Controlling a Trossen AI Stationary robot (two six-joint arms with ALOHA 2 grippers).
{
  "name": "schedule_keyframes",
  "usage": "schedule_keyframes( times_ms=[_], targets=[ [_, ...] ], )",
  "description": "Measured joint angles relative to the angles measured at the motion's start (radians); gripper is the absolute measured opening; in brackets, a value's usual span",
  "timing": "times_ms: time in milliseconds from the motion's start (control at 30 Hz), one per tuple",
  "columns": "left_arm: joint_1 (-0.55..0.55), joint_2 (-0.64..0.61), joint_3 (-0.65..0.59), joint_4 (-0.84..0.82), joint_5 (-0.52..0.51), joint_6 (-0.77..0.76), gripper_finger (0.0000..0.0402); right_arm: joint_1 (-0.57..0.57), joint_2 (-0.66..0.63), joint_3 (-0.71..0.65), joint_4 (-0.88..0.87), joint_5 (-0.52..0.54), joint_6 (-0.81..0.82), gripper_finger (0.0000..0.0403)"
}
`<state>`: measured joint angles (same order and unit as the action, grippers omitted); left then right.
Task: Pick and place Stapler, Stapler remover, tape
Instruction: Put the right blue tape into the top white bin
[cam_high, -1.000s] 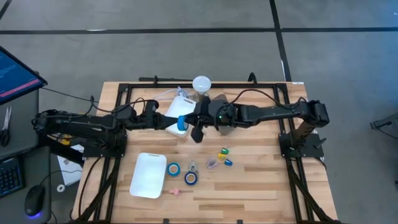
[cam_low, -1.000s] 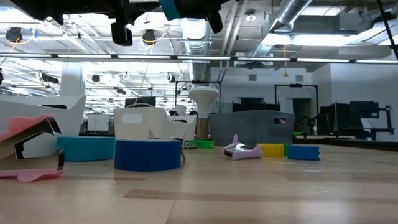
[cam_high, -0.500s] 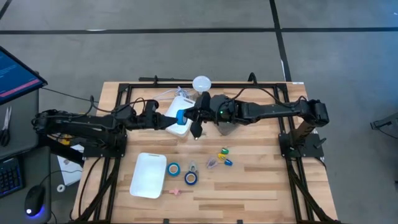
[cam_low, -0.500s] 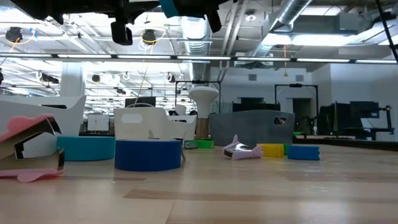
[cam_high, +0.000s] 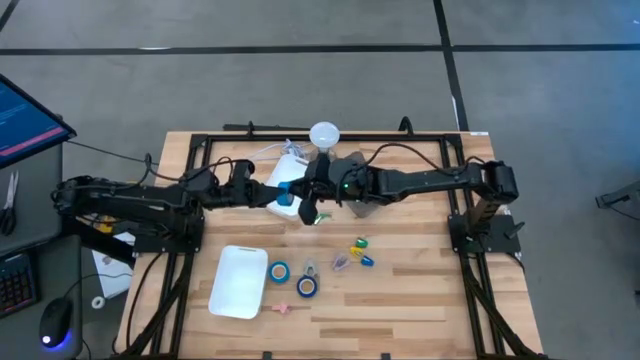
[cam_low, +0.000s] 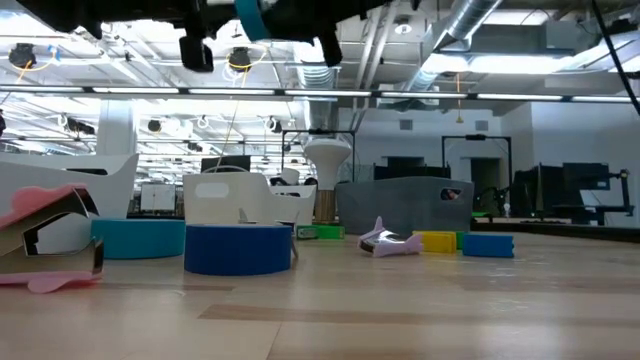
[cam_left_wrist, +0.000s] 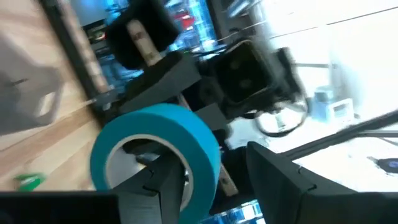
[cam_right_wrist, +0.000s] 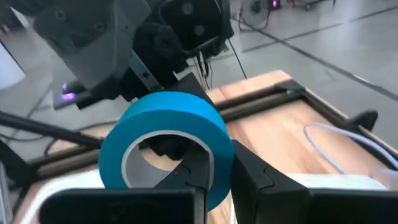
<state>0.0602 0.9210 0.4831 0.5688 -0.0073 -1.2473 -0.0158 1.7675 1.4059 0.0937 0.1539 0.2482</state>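
Right wrist view | right fingers (cam_right_wrist: 214, 171) pinch tape (cam_right_wrist: 166, 146) wall | left fingers (cam_left_wrist: 163, 183) spread, one inside

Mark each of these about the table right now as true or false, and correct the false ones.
1. The right gripper is shut on a blue tape roll held up in the air. True.
2. The white tray holds two tape rolls. False: the tray is bare; two other blue rolls lie on the wood beside it.
3. The left gripper is far from the right one. False: the two meet above the table's middle, by the held roll.
4. A white round lamp-like disc stands near the table's far edge. True.
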Motion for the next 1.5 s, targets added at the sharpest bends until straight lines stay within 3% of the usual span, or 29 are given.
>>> schedule_keyframes(
  times_ms=[200,500,700,967,1133,1300,1500],
  targets=[
    [-0.003,-0.001,0.002,0.016,0.0,0.001,0.0147,-0.001,0.018,0.04,0.001,-0.002,-0.023,0.0025],
    [-0.002,-0.003,0.003,0.03,0.006,0.042,0.0033,-0.016,0.018,0.062,-0.011,-0.031,-0.038,0.0025],
    [-0.002,-0.003,0.003,0.03,0.024,0.053,0.0031,-0.018,0.018,0.063,-0.011,-0.059,-0.038,0.0029],
    [-0.003,-0.002,0.002,0.019,0.05,0.098,0.0028,-0.026,-0.071,0.064,-0.19,-0.081,-0.07,0.0157],
    [0.001,-0.002,0.002,0.023,0.05,0.152,0.0028,-0.035,-0.169,0.064,-0.36,-0.08,-0.082,0.0207],
    [0.035,-0.002,0.002,-0.061,0.022,0.266,0.0028,-0.033,-0.266,0.063,-0.516,-0.074,-0.074,0.0216],
    [0.088,-0.001,0.002,-0.205,0.008,0.399,0.0028,-0.03,-0.361,0.063,-0.658,-0.071,-0.047,0.0191]
  ],
)
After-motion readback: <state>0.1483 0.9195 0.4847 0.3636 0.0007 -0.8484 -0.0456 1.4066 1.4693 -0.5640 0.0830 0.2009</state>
